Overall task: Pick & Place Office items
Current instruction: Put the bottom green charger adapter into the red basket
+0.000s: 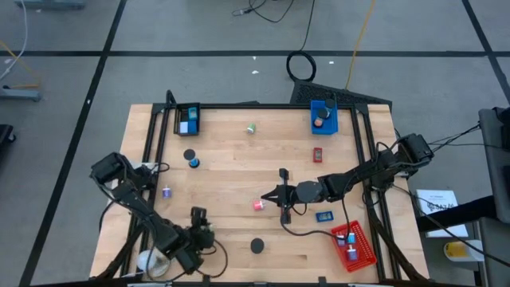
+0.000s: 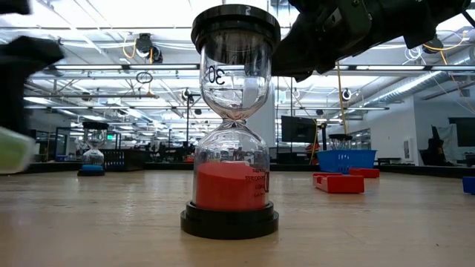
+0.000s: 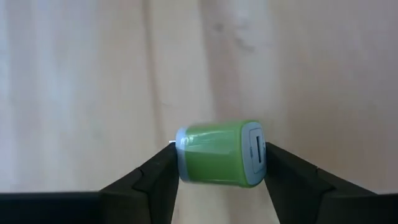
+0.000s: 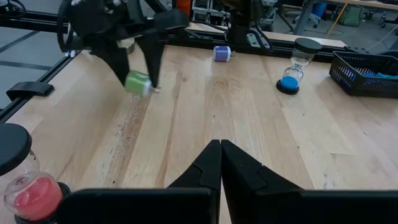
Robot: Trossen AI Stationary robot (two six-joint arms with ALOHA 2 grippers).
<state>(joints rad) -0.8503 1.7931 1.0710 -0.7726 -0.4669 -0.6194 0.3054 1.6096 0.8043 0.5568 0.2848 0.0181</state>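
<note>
Green plastic fills the gap between the left tool's (image 3: 217,163) two dark fingers: a small green plug-shaped item (image 3: 219,153) with a pale grey end face, lying sideways so its long axis runs from one finger across to the other. The fingers press on its two ends, and in the right wrist view the same item (image 4: 138,83) hangs clear above the boards, so it reads as gripped and lifted, not resting. That makes the item's way to a tray the thing that matters. The left tool (image 1: 197,223) sits at the near left of the table (image 1: 223,159); the black tray (image 1: 188,119) stands at the far left on that same side, the blue tray (image 1: 324,116) at the far right, and the red tray (image 1: 355,245) at the near right, closer to the other arm. By reach, the black tray looks the natural goal for this arm, though which tray is meant I cannot tell.

The right tool (image 4: 220,163) hovers mid-table with its fingers pressed together and nothing between them.

Pale wooden boards run smooth and flat, with small items scattered well apart, among them a red-sand hourglass (image 2: 231,126) standing upright. Beyond lies a grey floor with cables and a lit workshop hall.
</note>
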